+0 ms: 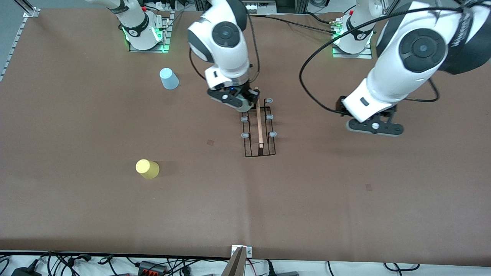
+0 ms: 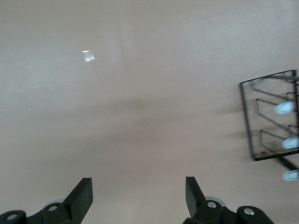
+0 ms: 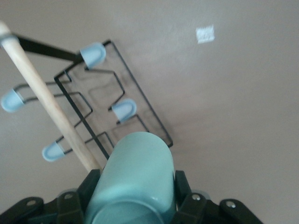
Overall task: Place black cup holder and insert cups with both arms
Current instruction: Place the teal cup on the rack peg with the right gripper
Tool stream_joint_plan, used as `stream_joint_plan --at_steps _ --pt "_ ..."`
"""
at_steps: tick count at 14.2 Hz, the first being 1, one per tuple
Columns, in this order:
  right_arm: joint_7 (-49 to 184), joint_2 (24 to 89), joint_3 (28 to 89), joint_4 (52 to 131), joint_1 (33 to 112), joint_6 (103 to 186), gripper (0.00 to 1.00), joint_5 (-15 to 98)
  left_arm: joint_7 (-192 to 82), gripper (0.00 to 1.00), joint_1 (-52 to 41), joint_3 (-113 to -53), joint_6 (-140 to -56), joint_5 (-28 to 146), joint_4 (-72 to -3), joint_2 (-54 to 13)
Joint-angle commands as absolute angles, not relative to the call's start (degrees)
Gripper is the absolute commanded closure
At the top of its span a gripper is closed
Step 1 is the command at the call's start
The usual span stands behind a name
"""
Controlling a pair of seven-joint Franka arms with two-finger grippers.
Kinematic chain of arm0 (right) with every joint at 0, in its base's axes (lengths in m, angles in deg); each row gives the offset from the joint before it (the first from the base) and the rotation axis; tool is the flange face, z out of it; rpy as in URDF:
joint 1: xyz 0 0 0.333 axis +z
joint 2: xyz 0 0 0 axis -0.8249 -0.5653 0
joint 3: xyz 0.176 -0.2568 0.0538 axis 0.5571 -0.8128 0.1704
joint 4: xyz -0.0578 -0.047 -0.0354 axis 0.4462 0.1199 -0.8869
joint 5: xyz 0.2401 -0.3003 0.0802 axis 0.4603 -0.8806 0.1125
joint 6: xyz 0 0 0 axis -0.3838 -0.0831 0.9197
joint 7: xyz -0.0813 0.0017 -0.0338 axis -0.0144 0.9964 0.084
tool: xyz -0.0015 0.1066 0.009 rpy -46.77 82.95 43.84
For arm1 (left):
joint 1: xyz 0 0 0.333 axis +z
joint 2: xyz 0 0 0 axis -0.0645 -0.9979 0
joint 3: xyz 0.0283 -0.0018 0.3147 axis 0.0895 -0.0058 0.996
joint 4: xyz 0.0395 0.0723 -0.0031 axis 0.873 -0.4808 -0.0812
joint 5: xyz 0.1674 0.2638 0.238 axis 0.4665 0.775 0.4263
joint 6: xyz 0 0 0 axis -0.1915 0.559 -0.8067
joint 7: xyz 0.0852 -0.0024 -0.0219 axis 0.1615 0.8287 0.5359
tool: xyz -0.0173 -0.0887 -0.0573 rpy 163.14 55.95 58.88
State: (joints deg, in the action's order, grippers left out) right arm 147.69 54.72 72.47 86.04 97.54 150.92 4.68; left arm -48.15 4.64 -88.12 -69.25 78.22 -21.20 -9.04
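- The black cup holder (image 1: 260,128) stands on the desk (image 1: 345,199) — placed.
- The right tool (image 1: 241,102), clamped on the grey-green cup (image 3: 133,179), is over the holder's base-ward end.
- The left tool (image 2: 138,198) is moving, well away from the holder, spread and empty.
- The yellow cup (image 1: 147,168) and blue cup (image 1: 168,78) sit well apart from the holder — not yet inserted.

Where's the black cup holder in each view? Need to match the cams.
Front view: black cup holder stands mid-table, its farther end under the right gripper, which is shut on the grey-green cup.
Left wrist view: only one end of it shows at the picture's edge.
Right wrist view: fills the middle, just past the held cup.
Shared landmark: its grey-blue capped prongs.
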Motion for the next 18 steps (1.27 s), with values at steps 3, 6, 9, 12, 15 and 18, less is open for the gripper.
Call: stream_joint_plan --at_steps 3,6,9,12,15,18 --pt "148.9 53.3 73.5 84.7 97.3 150.5 0.91 3.7 -57.5 0.1 9.6 -88.8 -66.7 79.2 -21.4 -5.9" --pt "148.9 52.4 73.5 85.0 97.4 150.5 0.9 2.5 -63.2 0.02 12.2 -88.6 -67.0 78.8 -21.4 -5.9" --pt "149.1 51.9 73.5 85.7 97.4 150.6 0.9 1.1 -64.2 0.0 12.4 -85.9 -67.8 76.3 -23.6 -4.8" --pt "149.1 51.8 73.5 85.9 97.4 150.9 0.01 1.1 -64.9 0.0 5.5 -76.0 -73.3 73.1 -31.6 1.3" --pt "147.7 52.4 73.3 85.6 97.1 150.6 0.0 1.2 -65.5 0.0 0.7 -68.2 -78.3 67.4 -39.9 7.3" --pt "145.5 55.3 72.7 85.7 95.2 149.5 0.0 1.1 -65.9 0.0 0.4 -65.8 -83.5 67.4 -43.0 10.2"
